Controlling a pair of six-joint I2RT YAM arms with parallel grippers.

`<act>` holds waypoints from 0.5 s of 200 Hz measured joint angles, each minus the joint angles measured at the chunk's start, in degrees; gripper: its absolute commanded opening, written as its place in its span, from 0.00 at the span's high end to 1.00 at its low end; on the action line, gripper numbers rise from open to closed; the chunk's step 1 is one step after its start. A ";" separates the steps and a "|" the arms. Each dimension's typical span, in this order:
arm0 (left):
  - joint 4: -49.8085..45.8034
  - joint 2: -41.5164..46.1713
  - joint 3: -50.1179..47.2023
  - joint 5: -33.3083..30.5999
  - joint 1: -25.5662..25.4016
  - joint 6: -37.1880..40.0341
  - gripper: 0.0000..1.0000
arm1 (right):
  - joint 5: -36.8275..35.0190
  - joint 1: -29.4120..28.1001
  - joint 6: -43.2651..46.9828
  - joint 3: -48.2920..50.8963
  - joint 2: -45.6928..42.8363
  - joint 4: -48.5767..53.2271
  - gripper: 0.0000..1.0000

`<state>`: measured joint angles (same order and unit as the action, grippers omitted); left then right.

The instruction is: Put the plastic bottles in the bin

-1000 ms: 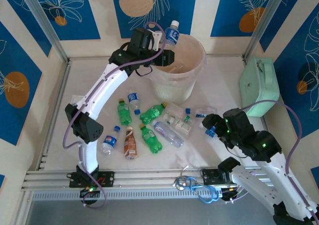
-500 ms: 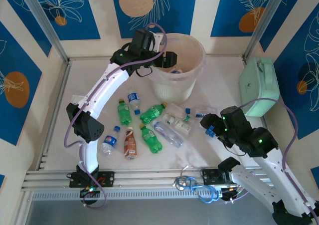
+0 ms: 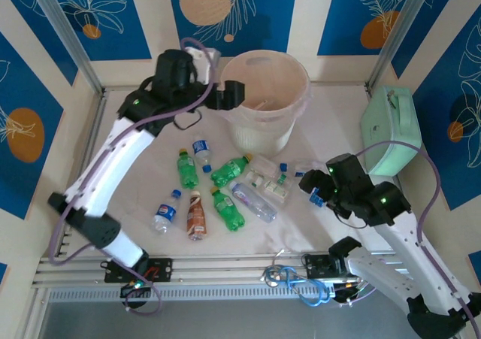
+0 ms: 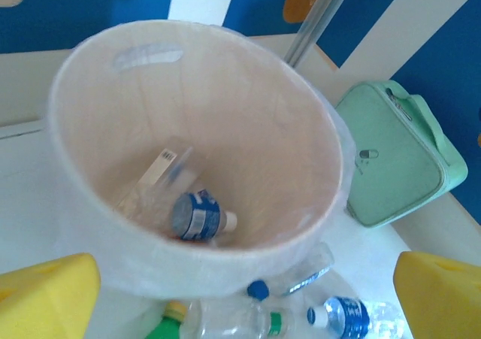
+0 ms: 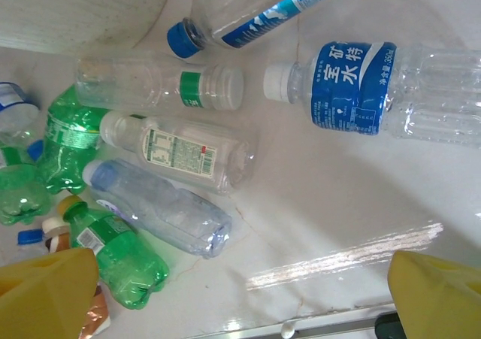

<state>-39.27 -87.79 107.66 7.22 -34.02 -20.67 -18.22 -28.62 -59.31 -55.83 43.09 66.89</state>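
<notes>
The left tool [image 4: 244,288] is wide apart and holds nothing. It hangs just over the bin [image 4: 248,121]. A blue bottle [image 4: 197,217] lies inside. The right tool [image 5: 240,294] is apart too, over the plastic bottles [image 5: 176,152] lying on the table [image 5: 338,204].

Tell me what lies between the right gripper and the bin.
In the right wrist view, between the right gripper and the bin lie a bluish bottle, a white-labelled bottle, then a green-banded bottle nearest the bin.
</notes>
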 measured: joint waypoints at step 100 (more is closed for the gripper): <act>-1.68 33.29 -48.78 -1.31 12.22 -9.01 0.17 | 7.76 -7.67 6.16 2.16 11.63 -7.34 0.08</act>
<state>-40.95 -54.50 58.87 5.91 -21.80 -29.67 -10.46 -36.29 -53.15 -53.67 54.72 59.55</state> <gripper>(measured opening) 0.845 0.926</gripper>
